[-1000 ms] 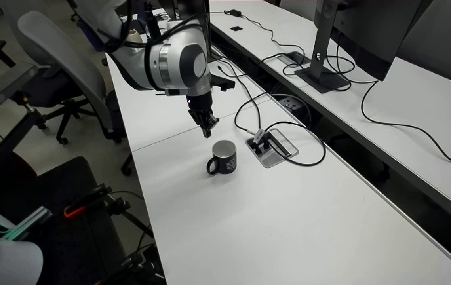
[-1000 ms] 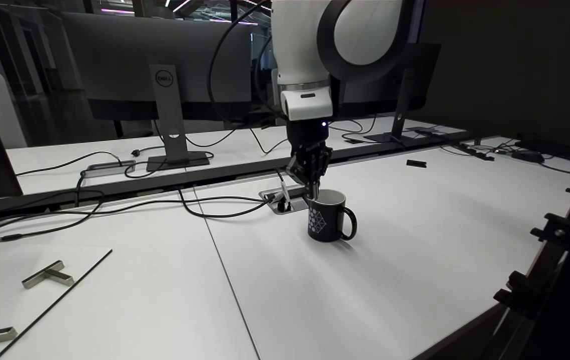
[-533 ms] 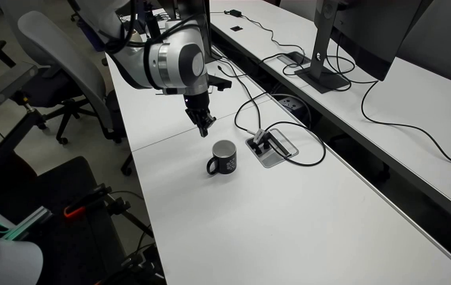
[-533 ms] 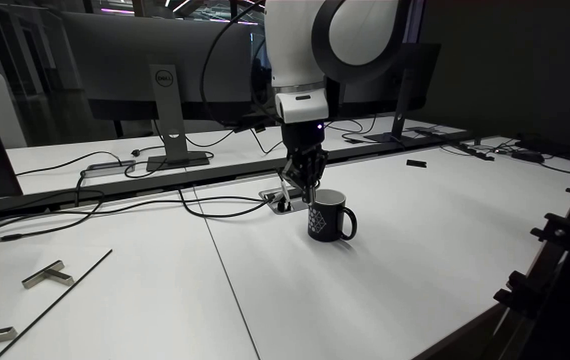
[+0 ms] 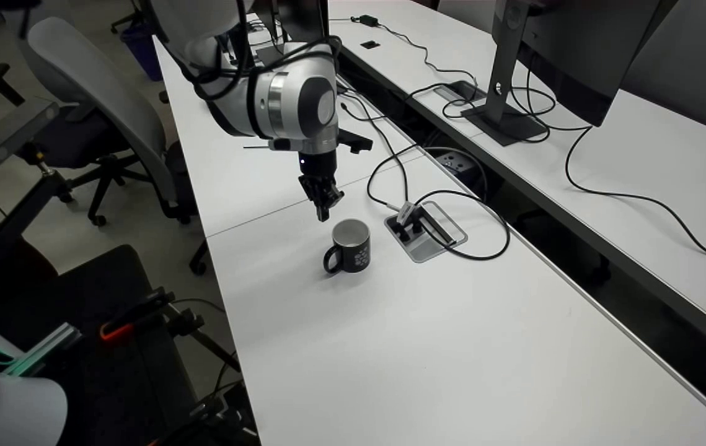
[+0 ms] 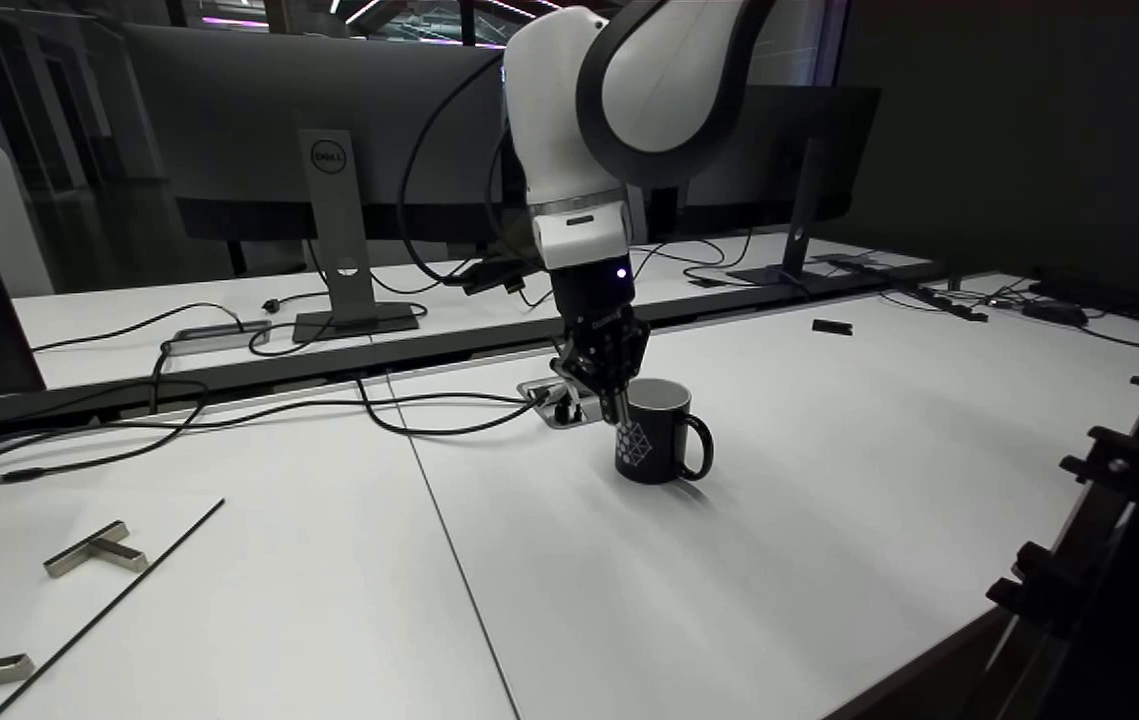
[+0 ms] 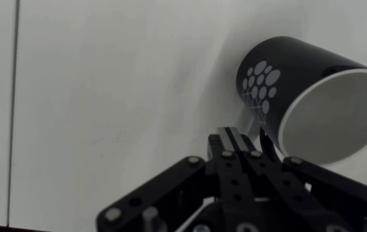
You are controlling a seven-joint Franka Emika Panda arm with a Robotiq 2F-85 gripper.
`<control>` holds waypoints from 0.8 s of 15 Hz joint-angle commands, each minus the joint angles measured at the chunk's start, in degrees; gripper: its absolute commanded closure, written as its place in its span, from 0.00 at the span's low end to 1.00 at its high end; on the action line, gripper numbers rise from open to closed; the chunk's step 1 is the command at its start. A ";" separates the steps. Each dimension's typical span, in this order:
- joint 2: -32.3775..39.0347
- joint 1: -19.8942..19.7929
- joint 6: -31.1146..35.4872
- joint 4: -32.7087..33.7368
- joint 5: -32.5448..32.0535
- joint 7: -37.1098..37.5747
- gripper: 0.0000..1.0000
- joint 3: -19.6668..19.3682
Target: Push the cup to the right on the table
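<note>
The wrist view cuts off a bit of the cup, and the gripper hides some of the handle.

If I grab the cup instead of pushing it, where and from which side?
Likely the rim, from above, one finger inside and one outside, clear of the side handle: the cup stands upright, mouth open upward. The gripper is shut, so open it first.

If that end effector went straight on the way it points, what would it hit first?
Probably the white desktop beside the black mug: the end effector tilts but points mostly down. Depth is unclear, though, so it might brush the mug's side first.
</note>
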 commanded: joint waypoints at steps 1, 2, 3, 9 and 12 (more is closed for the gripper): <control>3.14 -0.12 -4.09 5.26 1.97 0.00 1.00 -0.29; 3.69 -0.11 -4.73 6.23 2.23 0.00 1.00 -0.42; 4.07 -0.13 -5.29 6.93 2.38 0.00 1.00 -0.48; 5.79 -0.25 -7.57 9.46 3.23 0.15 1.00 -0.73; 6.25 -0.46 -7.67 9.33 3.93 0.56 1.00 -0.82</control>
